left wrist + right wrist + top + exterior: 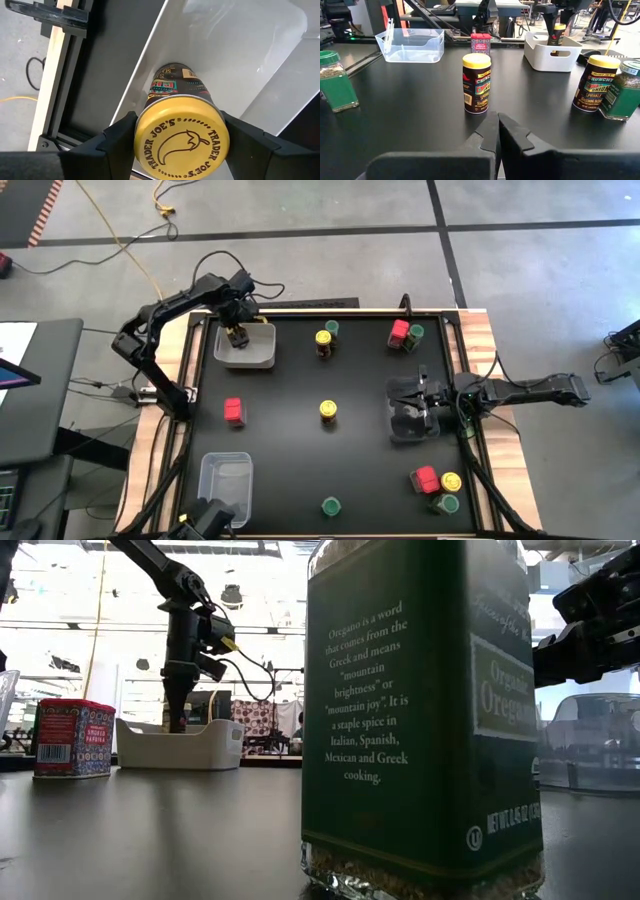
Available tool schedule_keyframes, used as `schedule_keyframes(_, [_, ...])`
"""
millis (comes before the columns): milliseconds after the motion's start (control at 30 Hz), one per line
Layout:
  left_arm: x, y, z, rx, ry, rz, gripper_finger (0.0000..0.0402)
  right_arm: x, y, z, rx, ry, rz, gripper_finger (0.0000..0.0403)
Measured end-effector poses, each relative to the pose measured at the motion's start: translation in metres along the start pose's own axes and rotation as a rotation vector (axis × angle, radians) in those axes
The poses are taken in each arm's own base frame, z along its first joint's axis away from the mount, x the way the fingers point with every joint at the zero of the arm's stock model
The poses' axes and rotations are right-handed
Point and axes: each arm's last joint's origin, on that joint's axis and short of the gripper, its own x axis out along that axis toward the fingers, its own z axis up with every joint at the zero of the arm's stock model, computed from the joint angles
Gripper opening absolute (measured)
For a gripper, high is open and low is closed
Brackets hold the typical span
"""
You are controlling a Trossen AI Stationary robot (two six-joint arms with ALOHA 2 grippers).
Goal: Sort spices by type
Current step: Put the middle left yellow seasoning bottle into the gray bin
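Observation:
My left gripper (182,150) hangs over the white bin (268,350) at the table's far left, shut on a dark jar with a yellow lid (182,145) that stands upright inside the bin. My right gripper (497,120) waits shut at the right edge, above a clear bin (412,420). Other spices stand on the black table. Yellow-lidded jars are at the middle (328,412) and the far middle (325,343). A red tin (233,412) stands at the left. A green-lidded jar (331,506) stands at the near edge. Mixed clusters are at the far right (405,333) and near right (437,488). My left gripper pinches the jar at its yellow lid, one finger (117,137) against the lid's rim (139,140) and the other finger (250,140) on the opposite side. The fingers come from above, pointing down. The jar is upright, its bottom (172,70) low in the bin; whether it rests on the floor I cannot tell.
An empty clear bin (226,480) sits at the near left. A green oregano jar (420,710) stands right in front of the low camera and blocks much of that view. Wooden rails (480,350) edge the table. Open black surface lies between the scattered jars.

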Motion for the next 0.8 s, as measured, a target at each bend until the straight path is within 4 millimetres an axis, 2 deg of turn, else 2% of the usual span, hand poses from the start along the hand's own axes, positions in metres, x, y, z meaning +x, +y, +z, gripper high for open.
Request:
schedule_keyframes(367, [0.0001, 0.0003, 0.0005, -0.01, -0.005, 0.003, 0.025, 0.0, 0.0, 0.0, 0.0, 0.0, 0.0, 0.0036])
schedule_keyframes(633, [0.0001, 0.0002, 0.0006, -0.021, -0.006, 0.003, 0.0284, 0.0, -0.0001, 0.0001, 0.0, 0.0, -0.001, 0.0036])
schedule_keyframes(800, [-0.0001, 0.0004, 0.0005, -0.024, -0.004, 0.009, 0.0293, 0.0, 0.0, 0.0, 0.0, 0.0, 0.0, 0.0036])
